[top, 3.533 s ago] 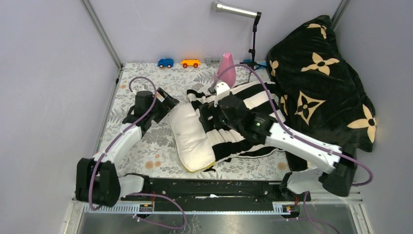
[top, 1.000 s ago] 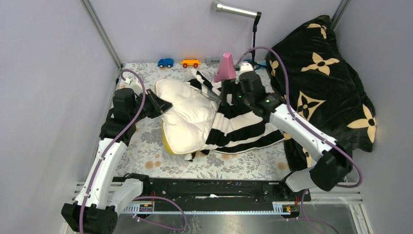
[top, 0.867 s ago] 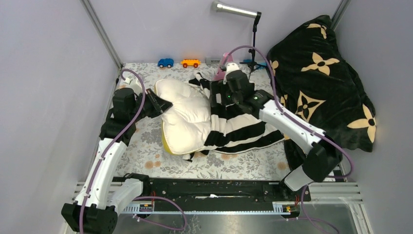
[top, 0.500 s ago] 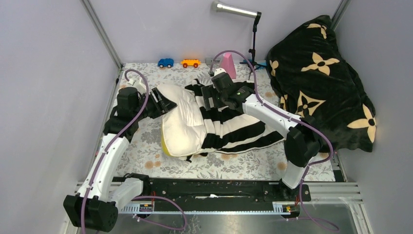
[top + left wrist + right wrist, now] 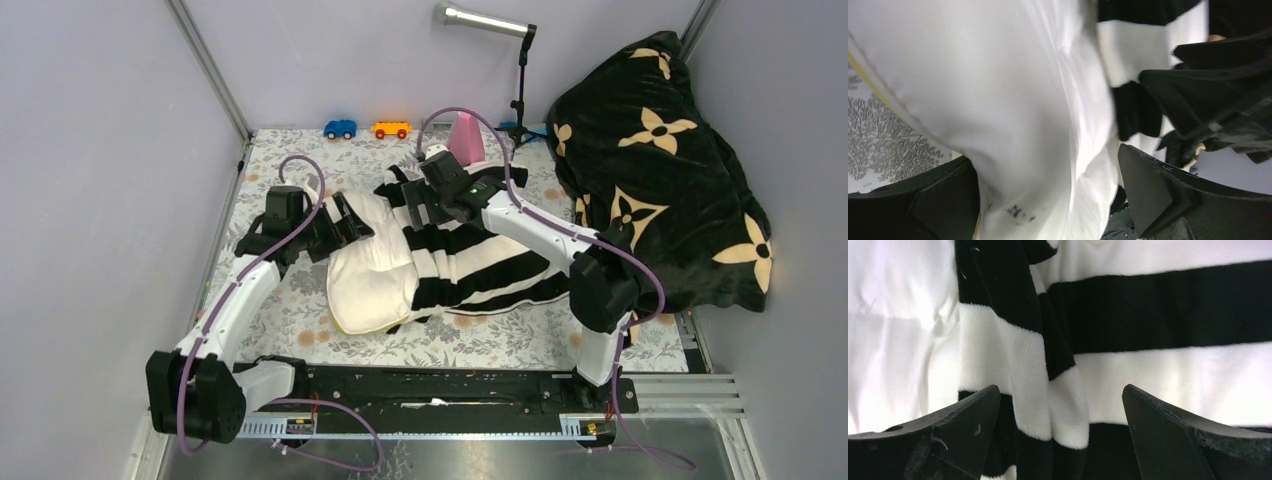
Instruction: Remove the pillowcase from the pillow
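1. Mid-table, the pillow (image 5: 372, 275) lies half out. Its left part is bare and its right part sits inside the striped pillowcase (image 5: 490, 270), which trails toward the black blanket (image 5: 660, 170).
2. My left gripper (image 5: 1048, 165) stands wide, with the pillow's bare edge bulging between its fingers. I see no firm pinch.
3. My right gripper (image 5: 1060, 395) hangs spread wide just above the pillowcase's bunched mouth, holding nothing.
4. I judge both pieces light and soft. The puffy pillow would squash and slip from a shallow grip, so I would bite deep at its seamed edge. The plush pillowcase drapes and gives. Its doubled fold at the mouth looks like the surest hold for pulling away from the pillow.
5. Count: one pillow, one pillowcase, one blanket, and two toy cars, blue (image 5: 340, 129) and orange (image 5: 391, 129), at the far edge.
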Motion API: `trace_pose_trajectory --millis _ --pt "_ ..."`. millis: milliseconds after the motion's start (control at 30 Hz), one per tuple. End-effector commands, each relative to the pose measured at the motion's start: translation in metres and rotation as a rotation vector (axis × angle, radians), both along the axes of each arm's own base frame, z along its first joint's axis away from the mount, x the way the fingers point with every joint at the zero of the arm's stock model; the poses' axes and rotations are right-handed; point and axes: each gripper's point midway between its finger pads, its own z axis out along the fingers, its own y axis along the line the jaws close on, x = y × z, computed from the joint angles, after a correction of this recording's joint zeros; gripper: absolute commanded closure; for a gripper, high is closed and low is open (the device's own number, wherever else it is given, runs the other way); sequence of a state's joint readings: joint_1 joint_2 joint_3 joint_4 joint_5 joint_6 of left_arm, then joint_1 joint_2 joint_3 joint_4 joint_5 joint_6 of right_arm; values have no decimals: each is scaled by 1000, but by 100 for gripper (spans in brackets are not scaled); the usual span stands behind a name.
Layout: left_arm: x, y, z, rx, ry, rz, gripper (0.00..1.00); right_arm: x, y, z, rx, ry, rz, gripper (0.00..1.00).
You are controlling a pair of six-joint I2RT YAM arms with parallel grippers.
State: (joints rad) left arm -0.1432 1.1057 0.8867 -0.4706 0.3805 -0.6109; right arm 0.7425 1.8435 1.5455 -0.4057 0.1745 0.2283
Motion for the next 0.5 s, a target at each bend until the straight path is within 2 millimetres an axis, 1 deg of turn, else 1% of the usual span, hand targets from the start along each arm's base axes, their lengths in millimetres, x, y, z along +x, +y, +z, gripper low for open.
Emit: trace_pose_trajectory --millis 0,100,133,167,267,367,433,467 --pt "-6 -2 -38 -17 115 33 1 0 24 4 -24 -19 53 0" --pt "-7 0 -55 -28 141 74 1 -2 36 -6 -35 0 75 0" --pt "-7 2 -59 -29 141 87 2 -3 39 -10 -39 7 82 0" --pt "-8 3 -63 -27 137 101 6 -4 41 -13 -40 12 87 0" --pt "-8 10 -69 -18 118 149 26 -3 40 -24 -68 25 79 0" --pt "-7 16 -72 -7 96 192 43 1 33 -33 -110 21 52 1" --pt "-6 19 -73 -1 87 205 61 3 30 -37 -129 19 40 6" --pt "-6 20 -73 5 84 205 70 4 28 -38 -141 17 34 10"
